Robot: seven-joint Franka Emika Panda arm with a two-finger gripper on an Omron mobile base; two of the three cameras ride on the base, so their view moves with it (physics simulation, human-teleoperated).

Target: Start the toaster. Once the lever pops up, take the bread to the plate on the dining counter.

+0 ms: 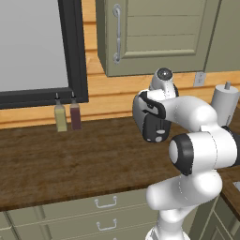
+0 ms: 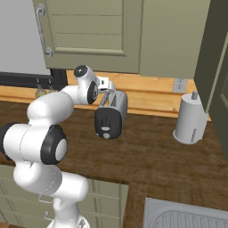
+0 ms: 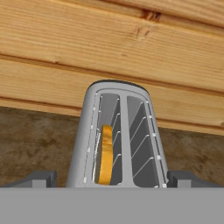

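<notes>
Directly above the toaster (image 3: pixel 120 135), the gripper (image 3: pixel 112 178) hangs with its jaws spread wide and nothing held, one dark fingertip (image 3: pixel 39 178) showing on either side of the toaster's body. Bread (image 3: pixel 105 154) stands on edge in the left slot; the right slot is bare. Behind, the toaster sits on the dark wood counter (image 2: pixel 156 156) against the plank wall, with a pale grey canister (image 2: pixel 191 119) to its right

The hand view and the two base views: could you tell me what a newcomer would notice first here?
Probably the toaster on the dark wood counter by the plank wall, with the white arm bent above it. In the hand view, a tan bread slice stands on edge in the left of its two slots, with the gripper open, a fingertip on either side of the toaster. To the right stands a pale grey cylinder.
</notes>
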